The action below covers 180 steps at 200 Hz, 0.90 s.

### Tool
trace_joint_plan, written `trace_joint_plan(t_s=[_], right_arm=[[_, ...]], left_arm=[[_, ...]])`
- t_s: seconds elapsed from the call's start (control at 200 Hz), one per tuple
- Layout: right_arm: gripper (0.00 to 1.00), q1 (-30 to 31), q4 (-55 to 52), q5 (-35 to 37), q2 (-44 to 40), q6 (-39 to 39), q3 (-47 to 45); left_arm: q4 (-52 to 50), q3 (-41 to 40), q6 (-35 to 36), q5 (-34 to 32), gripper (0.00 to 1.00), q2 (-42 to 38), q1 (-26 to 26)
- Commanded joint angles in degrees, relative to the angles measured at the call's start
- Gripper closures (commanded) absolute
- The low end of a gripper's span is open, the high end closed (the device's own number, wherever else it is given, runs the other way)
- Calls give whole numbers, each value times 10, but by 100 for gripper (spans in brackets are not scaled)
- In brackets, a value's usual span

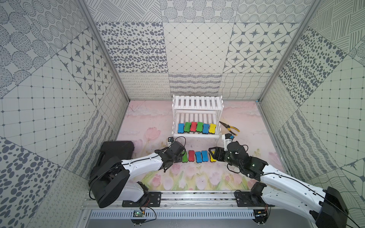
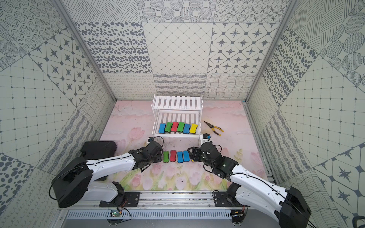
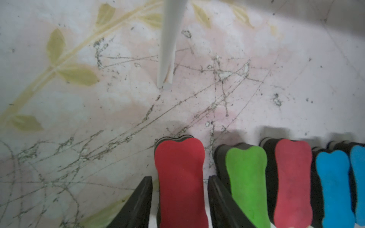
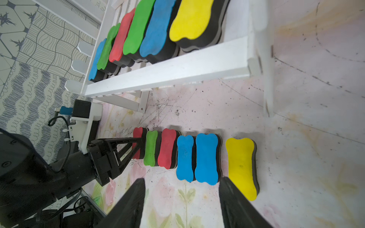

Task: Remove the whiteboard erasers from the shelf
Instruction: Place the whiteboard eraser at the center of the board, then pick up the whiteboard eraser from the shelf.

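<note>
The white shelf (image 1: 197, 135) stands at the back middle of the table. Its lower tier holds a row of several whiteboard erasers (image 1: 197, 127), blue, green, red, green, blue, yellow; its upper tier is bare. In front of it more erasers lie in a row on the table: green (image 1: 185, 157), red (image 1: 191, 156), two blue (image 1: 201, 156), yellow (image 1: 212, 159). At that row's left end my left gripper (image 3: 179, 177) is open around a red eraser (image 3: 179, 158), a thin gap on each side. My right gripper (image 4: 182, 179) is open and empty, near the blue erasers and the yellow one (image 4: 242, 165).
Yellow-handled pliers (image 1: 230, 128) lie right of the shelf. A black case (image 1: 116, 150) sits at the left, behind my left arm. A white shelf leg (image 3: 167, 49) stands just beyond the red eraser. Patterned walls close in three sides.
</note>
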Motion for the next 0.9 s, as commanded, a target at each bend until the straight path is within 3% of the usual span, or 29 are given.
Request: trace_joint_plan(t_s=[0.0,0.345,0.535,0.625,0.895], right_arm=[[36,-3,5,-3,-15,6,-2],[34,-4,-47,-2,-47,-9,12],[41,-5,-137,16,-39,-71,116],[44,-20,-175,29,-8,-106,174],[45,-65,-204,56,142,-153,317]], left_arm=[[-17,-5,-10,9,45,-26,0],[-82,-11,-29,20,19,-155,-28],[-110,9,-16,36,8,-236,-28],[-127,28,-4,36,1,-253,-28],[-173,46,7,1,0,-290,-27]])
